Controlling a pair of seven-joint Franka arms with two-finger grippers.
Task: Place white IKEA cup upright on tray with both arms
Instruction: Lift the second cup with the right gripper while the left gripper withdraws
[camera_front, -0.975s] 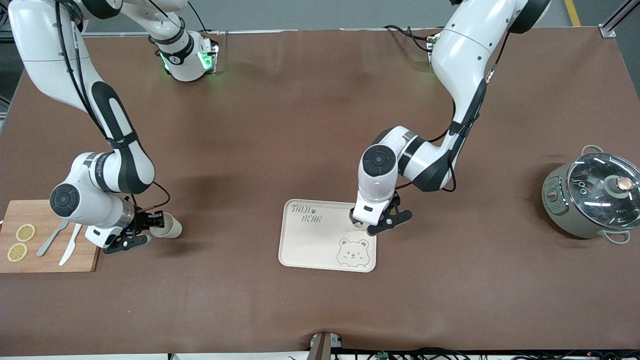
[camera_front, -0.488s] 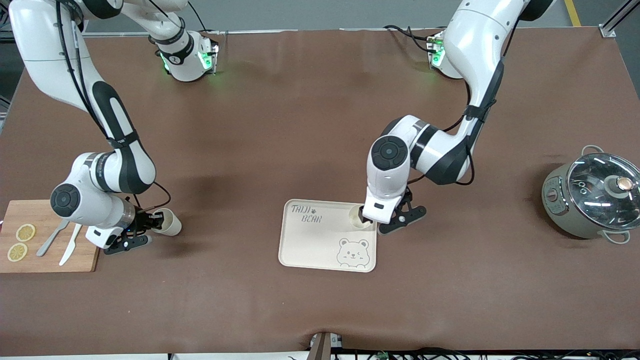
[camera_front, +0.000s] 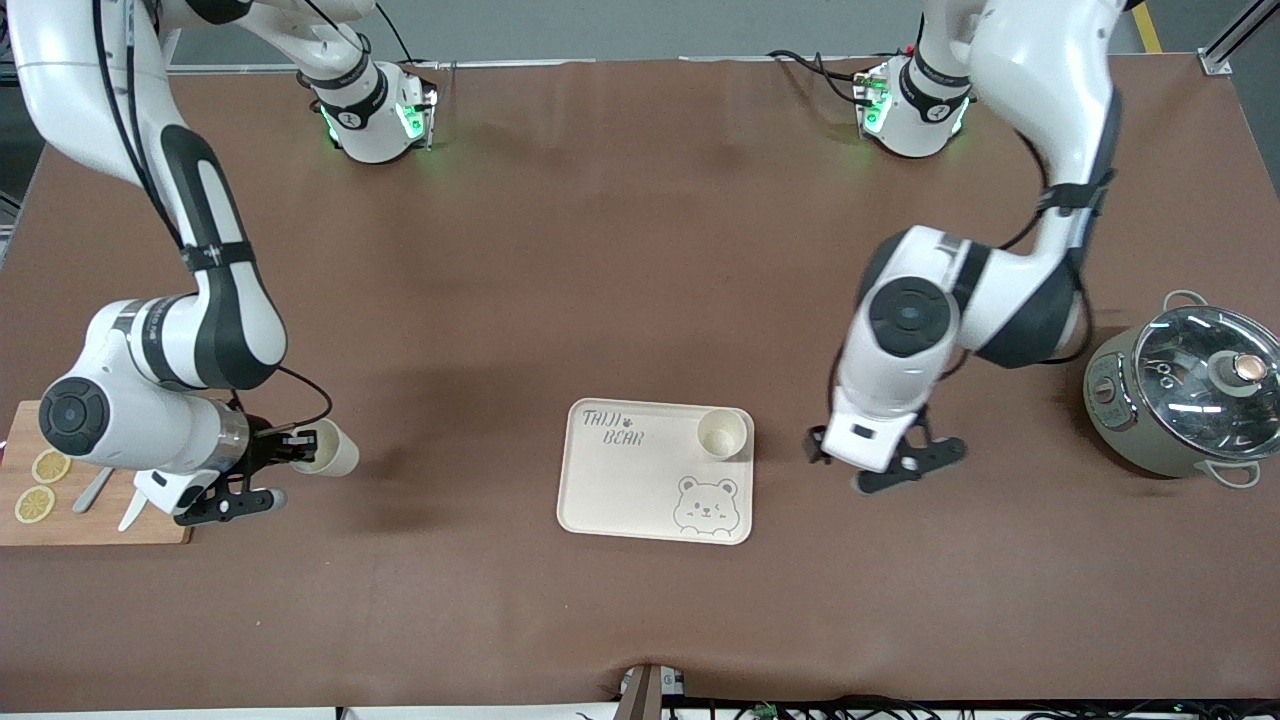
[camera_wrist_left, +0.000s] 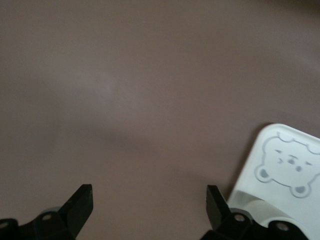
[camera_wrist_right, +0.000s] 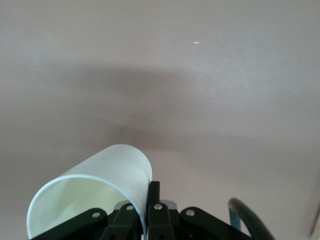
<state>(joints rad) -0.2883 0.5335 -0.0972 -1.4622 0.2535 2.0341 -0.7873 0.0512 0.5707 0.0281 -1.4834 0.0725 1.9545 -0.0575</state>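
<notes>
The cream bear tray (camera_front: 640, 490) lies mid-table. One white cup (camera_front: 722, 434) stands upright on the tray's corner nearest the left arm. My left gripper (camera_front: 822, 447) is open and empty over bare table beside the tray, toward the left arm's end. In the left wrist view its fingers (camera_wrist_left: 80, 202) stand wide apart around the gripper's centre (camera_wrist_left: 148, 200), with the tray's bear face (camera_wrist_left: 287, 162) at the edge. My right gripper (camera_front: 285, 447) is shut on the wall of a second white cup (camera_front: 328, 449), held on its side well above the table. In the right wrist view the gripper (camera_wrist_right: 150, 200) pinches that cup (camera_wrist_right: 100, 182).
A wooden cutting board (camera_front: 110, 525) with lemon slices (camera_front: 42, 483), and two knives lies at the right arm's end, under the right wrist. A grey pot with a glass lid (camera_front: 1190, 390) stands at the left arm's end.
The left gripper has let go of the cup on the tray and moved up and off toward the left arm's end. The right arm has risen a little with its cup.
</notes>
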